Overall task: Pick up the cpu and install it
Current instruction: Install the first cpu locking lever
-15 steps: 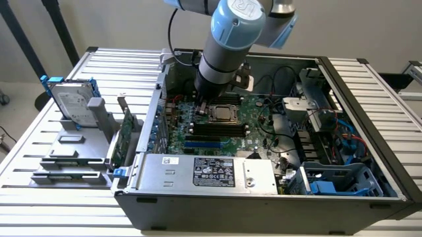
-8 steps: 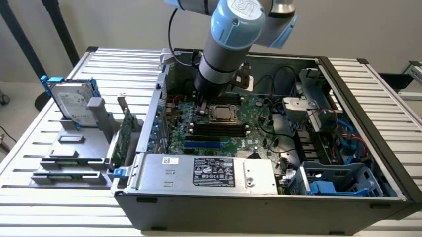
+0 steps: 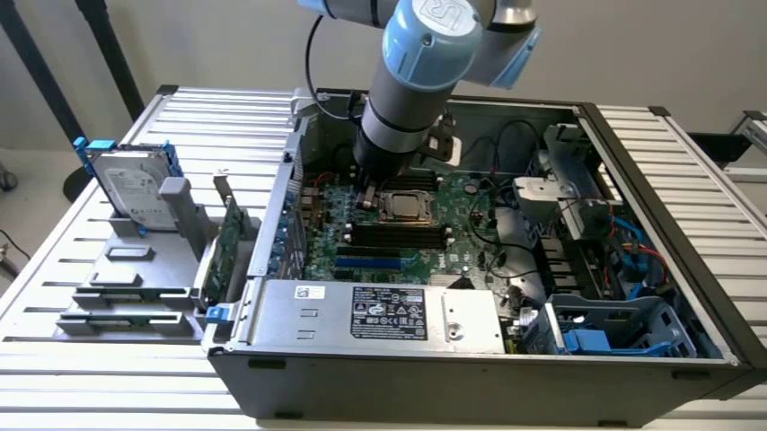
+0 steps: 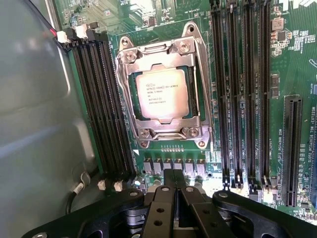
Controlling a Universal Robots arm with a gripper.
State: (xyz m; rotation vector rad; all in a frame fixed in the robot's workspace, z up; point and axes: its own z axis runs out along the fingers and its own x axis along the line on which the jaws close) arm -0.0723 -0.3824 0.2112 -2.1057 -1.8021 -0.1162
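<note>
In the exterior view, an open computer case (image 3: pixel 480 359) lies on a slatted metal counter (image 3: pixel 72 233), and the robot arm (image 3: pixel 414 81) reaches down into it from above. The arm's thick body covers part of the motherboard (image 3: pixel 396 242) behind it, and the pincer at its tip is hard to make out among dark parts. The cpu (image 3: pixel 411 206) sits in its socket on the board, just beside the arm's lower end, ringed by the metal socket frame. Black memory slots (image 3: pixel 390 235) run nearby, a power supply (image 3: pixel 383 312) with a label lies along the near edge, and tangled cables (image 3: pixel 504 224) fill the exterior view's right. Outside the case, on the exterior view's left, a hard drive (image 3: pixel 124 189) in blue brackets stands in a grey holder, with a green expansion card (image 3: pixel 222 256) next to it.

The wrist view looks straight at the board. The cpu (image 4: pixel 162 93), printing visible on its silver top, lies seated inside the socket frame (image 4: pixel 163 89), between rows of memory slots (image 4: pixel 104 109). The pincer (image 4: pixel 173 178) is closed with nothing between its black fingers. The grey case wall (image 4: pixel 34 124) fills one side.
</note>
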